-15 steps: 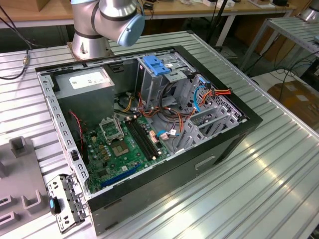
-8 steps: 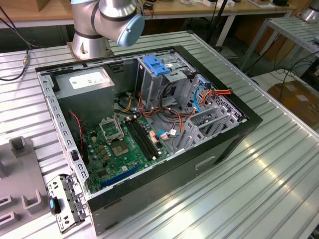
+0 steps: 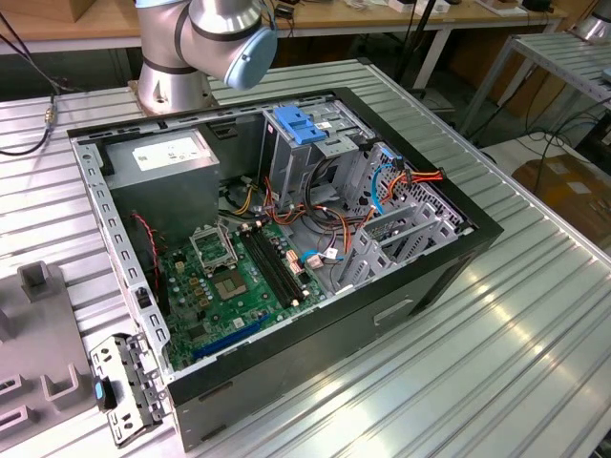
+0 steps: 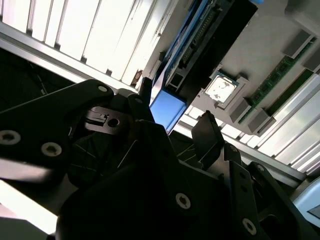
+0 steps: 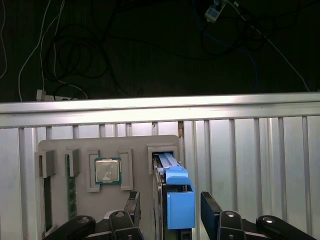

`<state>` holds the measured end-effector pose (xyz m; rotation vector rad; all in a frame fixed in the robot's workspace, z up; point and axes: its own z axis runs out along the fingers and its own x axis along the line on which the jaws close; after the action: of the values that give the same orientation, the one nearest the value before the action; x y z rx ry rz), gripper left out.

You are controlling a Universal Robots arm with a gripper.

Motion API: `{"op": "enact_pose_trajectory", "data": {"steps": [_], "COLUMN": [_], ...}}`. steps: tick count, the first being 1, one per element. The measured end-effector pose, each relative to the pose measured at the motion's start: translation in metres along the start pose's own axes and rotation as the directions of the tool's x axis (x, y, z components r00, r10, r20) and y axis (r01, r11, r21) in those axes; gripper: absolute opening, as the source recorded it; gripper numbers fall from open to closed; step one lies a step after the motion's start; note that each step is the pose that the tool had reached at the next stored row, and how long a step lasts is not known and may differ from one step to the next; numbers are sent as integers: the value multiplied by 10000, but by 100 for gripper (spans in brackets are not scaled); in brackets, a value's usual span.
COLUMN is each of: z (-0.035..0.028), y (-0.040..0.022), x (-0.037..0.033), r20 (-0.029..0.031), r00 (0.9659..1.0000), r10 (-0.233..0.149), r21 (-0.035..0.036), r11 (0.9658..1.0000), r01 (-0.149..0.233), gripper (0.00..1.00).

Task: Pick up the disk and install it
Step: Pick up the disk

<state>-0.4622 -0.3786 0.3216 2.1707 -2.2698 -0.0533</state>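
The disk [image 5: 171, 162] stands on edge in a slot of a grey fixture plate [image 5: 60, 147]; its blue plastic rail [image 5: 180, 207] faces the camera. In the first wrist view my gripper [image 5: 171, 212] is open and straddles the disk, one black finger [image 5: 132, 205] on each side with small gaps. In the second wrist view the same blue rail [image 4: 167, 111] sits between the fingertips [image 4: 145, 90] of my gripper [image 4: 175, 112]. The open computer case [image 3: 286, 239] lies in the exterior view, with the arm's base [image 3: 177, 76] behind it.
The fixture plate also holds a processor chip [image 5: 108, 171] and memory sticks [image 5: 70, 200]. Inside the case are a grey power-supply box [image 3: 172, 162], a metal cage with a blue top [image 3: 301, 129], the motherboard [image 3: 234, 281] and loose cables [image 3: 382, 186]. A metal bracket [image 3: 124, 386] lies beside the case.
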Motion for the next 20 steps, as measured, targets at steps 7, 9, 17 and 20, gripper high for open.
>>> {"op": "enact_pose_trajectory", "data": {"steps": [7,9,17,20], "z": [2,19,57,69], "y": [0,-2,0,3], "x": [0,1,-2,-20], "r20": [0,1,2,6], "r00": [10000,10000,10000,10000], "r10": [0,-3,-2,-2], "r21": [1,40,94,95], "r11": [10000,10000,10000,10000], "r01": [0,3,2,2], "gripper": [60,60,51,51]}}
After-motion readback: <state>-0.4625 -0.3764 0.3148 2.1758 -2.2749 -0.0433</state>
